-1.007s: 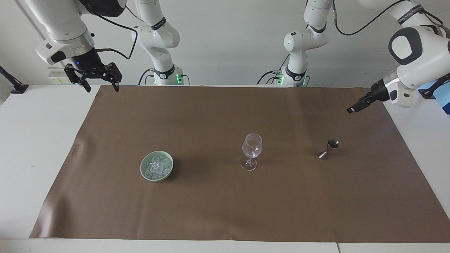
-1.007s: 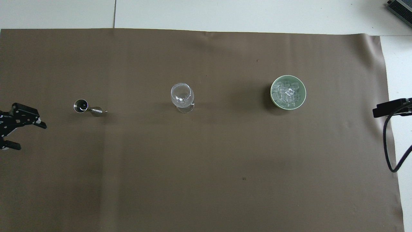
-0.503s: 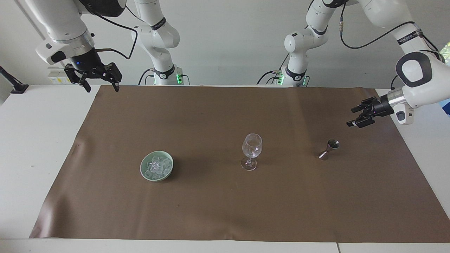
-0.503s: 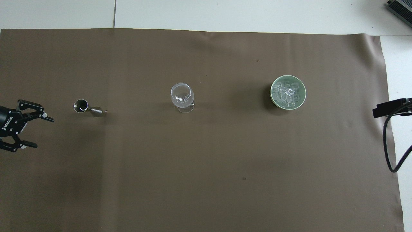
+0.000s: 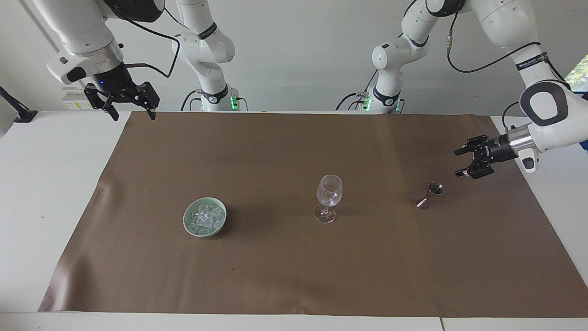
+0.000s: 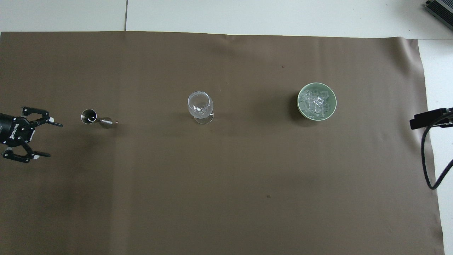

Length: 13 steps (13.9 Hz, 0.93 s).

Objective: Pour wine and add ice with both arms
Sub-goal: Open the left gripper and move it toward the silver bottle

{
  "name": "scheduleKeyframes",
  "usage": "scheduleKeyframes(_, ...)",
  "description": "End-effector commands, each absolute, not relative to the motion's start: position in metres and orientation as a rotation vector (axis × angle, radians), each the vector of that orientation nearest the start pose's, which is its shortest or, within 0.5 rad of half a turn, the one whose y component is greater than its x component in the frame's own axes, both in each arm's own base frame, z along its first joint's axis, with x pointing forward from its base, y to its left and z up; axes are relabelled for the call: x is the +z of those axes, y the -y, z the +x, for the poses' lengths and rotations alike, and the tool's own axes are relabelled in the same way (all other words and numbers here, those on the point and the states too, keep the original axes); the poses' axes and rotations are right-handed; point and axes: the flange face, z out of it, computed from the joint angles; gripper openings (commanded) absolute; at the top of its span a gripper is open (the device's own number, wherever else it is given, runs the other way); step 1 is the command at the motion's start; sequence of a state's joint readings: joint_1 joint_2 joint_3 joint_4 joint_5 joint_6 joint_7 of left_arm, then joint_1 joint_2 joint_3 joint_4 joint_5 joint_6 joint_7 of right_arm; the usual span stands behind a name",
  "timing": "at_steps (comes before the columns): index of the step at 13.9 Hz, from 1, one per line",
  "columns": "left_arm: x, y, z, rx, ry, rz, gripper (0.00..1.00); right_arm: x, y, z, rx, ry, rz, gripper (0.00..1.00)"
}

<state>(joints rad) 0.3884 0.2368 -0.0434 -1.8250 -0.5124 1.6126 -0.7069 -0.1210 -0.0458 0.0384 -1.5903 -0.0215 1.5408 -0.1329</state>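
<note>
Beside jigger point(image 5: 430, 195): left gripper point(image 5: 463, 162) still dropping closer, wide open, holding nothing. Prepping the pour grab; right gripper point(image 5: 130, 113) waiting, open, empty.

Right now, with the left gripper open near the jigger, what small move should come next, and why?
Probably ease the left gripper toward the jigger until its open fingers straddle it. It hangs just short of the jigger, holding nothing. The wine glass stands beside it, and the ice sits in the green bowl. The right gripper waits open.
</note>
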Motion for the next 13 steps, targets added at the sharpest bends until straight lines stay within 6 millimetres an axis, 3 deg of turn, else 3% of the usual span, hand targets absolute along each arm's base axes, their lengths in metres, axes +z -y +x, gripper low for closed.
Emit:
scheduleKeyframes(1, 0.38, -0.154, 0.548, 0.988, 2.072, -2.771, 1.0, 0.638, 0.045, 0.53, 0.013, 0.058, -3.147, 1.0)
scheduleKeyframes(5, 0.374, -0.169, 0.547, 0.992, 2.31, -2.653, 1.0, 0.638, 0.045, 0.529, 0.013, 0.053, -3.147, 1.0)
scheduleKeyframes(9, 0.37, -0.169, 0.545, 1.077, 2.519, -2.511, 1.0, 0.638, 0.045, 0.53, 0.013, 0.055, -3.147, 1.0)
scheduleKeyframes(10, 0.364, -0.169, 0.545, 1.122, 2.601, -2.436, 1.0, 0.638, 0.045, 0.529, 0.013, 0.053, -3.147, 1.0)
scheduleKeyframes(11, 0.345, -0.172, 0.542, 1.157, 2.666, -2.377, 1.0, 0.638, 0.045, 0.53, 0.013, 0.055, -3.147, 1.0)
scheduleKeyframes(13, 0.334, -0.176, 0.542, 1.215, 2.755, -2.295, 1.0, 0.638, 0.045, 0.529, 0.013, 0.053, -3.147, 1.0)
